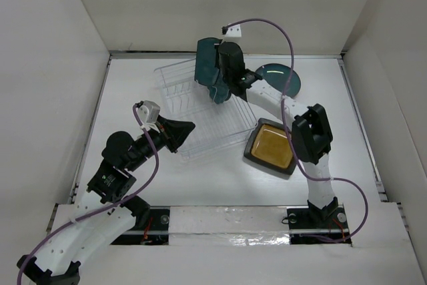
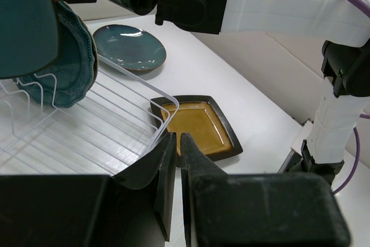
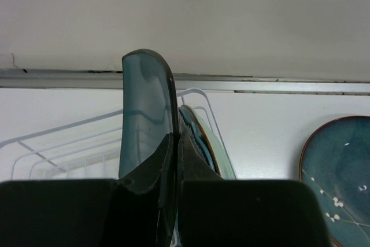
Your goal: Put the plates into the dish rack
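My right gripper [image 1: 220, 61] is shut on the teal square plate [image 1: 205, 65] and holds it upright, edge-on, above the far end of the clear dish rack [image 1: 177, 98]. In the right wrist view the fingers [image 3: 175, 138] pinch the plate [image 3: 147, 114]. Just behind it the teal scalloped plate [image 3: 193, 131] and the pale green glass plate [image 3: 224, 163] stand in the rack. The dark teal round plate [image 1: 280, 78] lies flat at the far right. The black-rimmed amber square plate [image 1: 270, 146] lies beside the rack. My left gripper [image 1: 189, 127] is shut and empty at the rack's near corner [image 2: 165, 122].
White walls enclose the table on three sides. My right arm [image 1: 310, 131] reaches over the amber plate. In the left wrist view the amber plate [image 2: 199, 125] lies just beyond my fingertips and the round plate [image 2: 130, 47] lies farther back.
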Robot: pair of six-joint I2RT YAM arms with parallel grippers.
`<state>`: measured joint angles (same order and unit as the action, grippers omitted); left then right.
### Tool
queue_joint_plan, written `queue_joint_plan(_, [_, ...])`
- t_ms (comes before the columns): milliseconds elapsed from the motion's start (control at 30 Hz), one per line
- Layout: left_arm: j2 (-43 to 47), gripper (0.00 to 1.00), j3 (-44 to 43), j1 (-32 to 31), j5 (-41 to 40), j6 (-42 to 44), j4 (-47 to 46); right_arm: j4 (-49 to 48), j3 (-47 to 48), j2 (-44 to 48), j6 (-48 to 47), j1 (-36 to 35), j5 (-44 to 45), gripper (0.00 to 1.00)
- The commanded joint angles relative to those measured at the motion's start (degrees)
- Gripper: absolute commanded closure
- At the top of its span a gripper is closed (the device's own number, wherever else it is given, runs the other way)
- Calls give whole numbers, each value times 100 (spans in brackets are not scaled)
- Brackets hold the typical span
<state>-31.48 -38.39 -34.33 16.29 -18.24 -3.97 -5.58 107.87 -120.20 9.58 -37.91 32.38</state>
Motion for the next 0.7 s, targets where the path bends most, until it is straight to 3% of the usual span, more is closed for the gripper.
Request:
queue_joint_plan(0, [-24,95,-204,22,40,66,-201,-1182,393,155,8,-15,172,100])
queue_joint_plan(667, [-95,95,-195,22,76,66,-210,-2763,-1075,102,-1283,-497,945,100])
